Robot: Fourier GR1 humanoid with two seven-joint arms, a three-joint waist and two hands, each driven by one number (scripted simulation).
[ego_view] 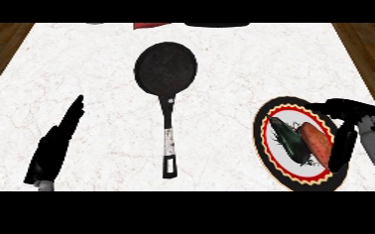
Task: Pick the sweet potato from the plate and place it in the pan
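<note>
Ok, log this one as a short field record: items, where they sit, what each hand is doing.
pan: black frying pan at counter centre, nothing in it, handle toward the robot
plate: red-rimmed plate at right
on plate: orange sweet potato, dark green vegetable beside it
right hand: right hand curling around the sweet potato, which is not lifted
left hand: left hand open, resting at lower left

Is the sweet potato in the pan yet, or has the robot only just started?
Nothing is done: the black round frying pan holds nothing. The right hand curls beside the orange sweet potato, which lies on the red-rimmed plate. Lifting and carrying remain. The left hand rests open.
</note>
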